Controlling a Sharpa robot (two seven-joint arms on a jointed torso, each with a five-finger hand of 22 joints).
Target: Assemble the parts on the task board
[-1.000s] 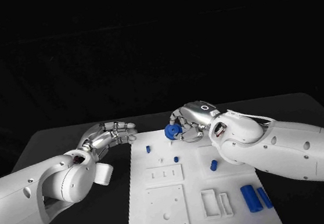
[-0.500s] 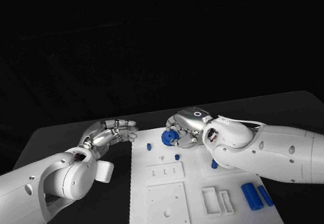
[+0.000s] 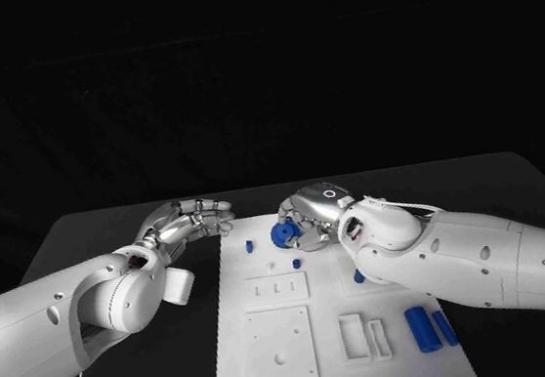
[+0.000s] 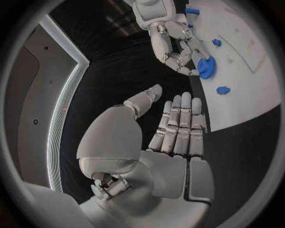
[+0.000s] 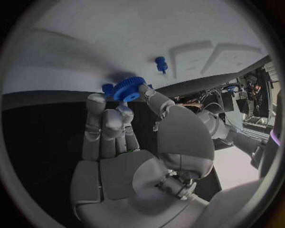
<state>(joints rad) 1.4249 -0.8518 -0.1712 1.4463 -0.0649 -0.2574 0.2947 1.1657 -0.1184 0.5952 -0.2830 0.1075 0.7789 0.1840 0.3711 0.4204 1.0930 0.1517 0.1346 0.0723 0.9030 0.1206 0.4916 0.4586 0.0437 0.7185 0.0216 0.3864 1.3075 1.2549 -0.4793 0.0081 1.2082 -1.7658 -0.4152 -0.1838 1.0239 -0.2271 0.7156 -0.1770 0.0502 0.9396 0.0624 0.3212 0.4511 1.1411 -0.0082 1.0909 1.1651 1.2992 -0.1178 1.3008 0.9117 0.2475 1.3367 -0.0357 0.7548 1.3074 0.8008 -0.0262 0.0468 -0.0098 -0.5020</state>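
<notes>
Black worktop (image 3: 96, 241) with white task board (image 3: 337, 375) lying flat on it.
Board runs centre toward 6 o'clock, its far end at about 12 o'clock of the worktop's middle. Bare black worktop shows at 9 and 3 o'clock of the board. On the board: small blue peg (image 3: 249, 247) at 11 o'clock, another blue peg (image 3: 296, 265) near centre, two long blue parts (image 3: 420, 328) side by side at 4 o'clock.
</notes>
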